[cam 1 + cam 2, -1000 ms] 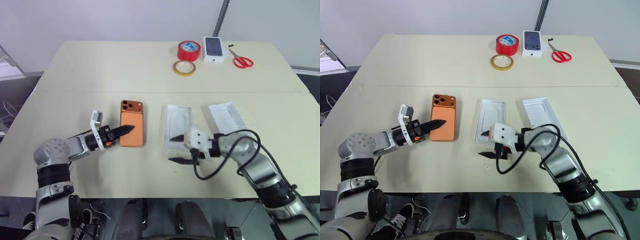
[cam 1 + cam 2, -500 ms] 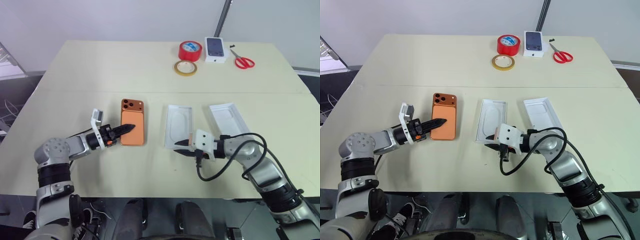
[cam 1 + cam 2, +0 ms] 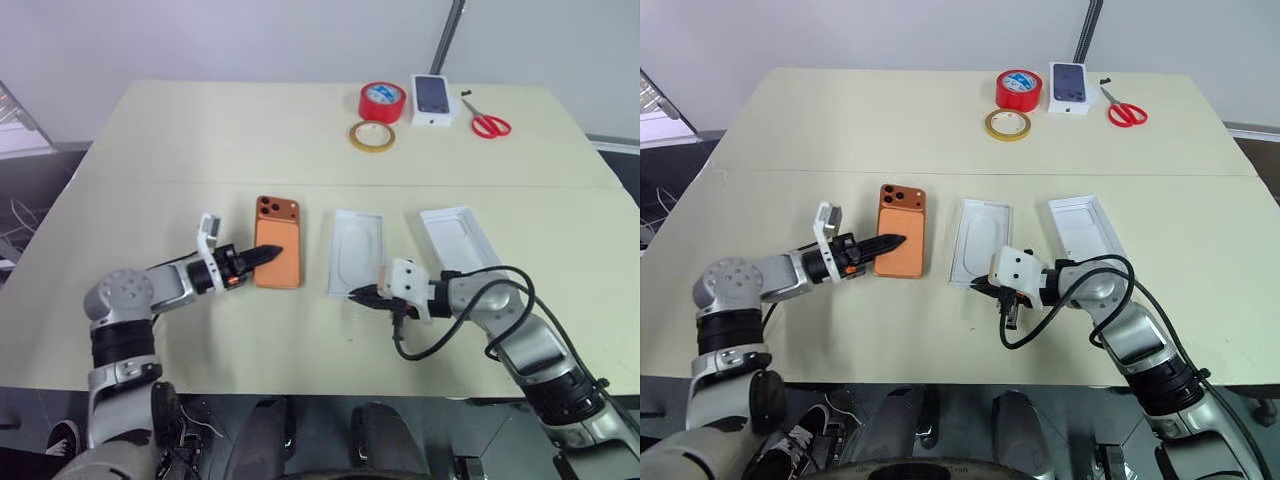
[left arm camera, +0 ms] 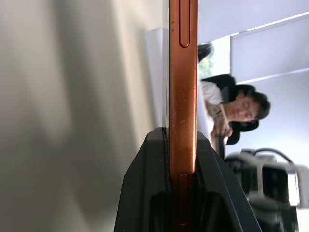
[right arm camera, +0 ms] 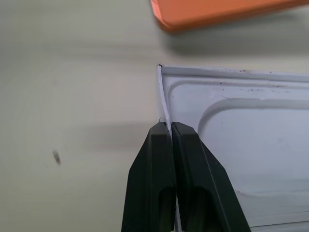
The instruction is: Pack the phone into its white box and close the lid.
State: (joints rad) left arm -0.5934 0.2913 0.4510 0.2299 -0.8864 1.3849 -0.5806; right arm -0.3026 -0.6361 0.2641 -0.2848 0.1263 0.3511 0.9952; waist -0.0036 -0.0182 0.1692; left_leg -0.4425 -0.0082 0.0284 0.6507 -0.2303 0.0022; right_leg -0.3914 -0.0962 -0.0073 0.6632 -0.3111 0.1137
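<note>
The orange phone [image 3: 279, 256] lies back up, left of centre, its dark lenses at the far end. My left gripper [image 3: 266, 254] reaches in from the left and is shut on the phone's left long edge. In the left wrist view its fingers [image 4: 145, 193] clamp both faces of the phone [image 4: 183, 72]. The shallow white box [image 3: 356, 264] lies just right of the phone, open side up, showing a white recessed panel inside. My right gripper [image 5: 170, 126] is shut on the box's near rim [image 5: 162, 92] at a corner. The lid [image 3: 458, 236] lies open side up further right.
Along the table's far edge stand a red tape roll [image 3: 380, 101], a yellow tape ring [image 3: 371, 135], a small white box with a phone picture [image 3: 433, 98] and red scissors [image 3: 489, 124]. A seated person [image 4: 236, 108] shows beyond the table.
My left gripper has carried the phone a little to the right, closer to the white box. My right gripper, open a second ago, has shut on the box's near rim.
</note>
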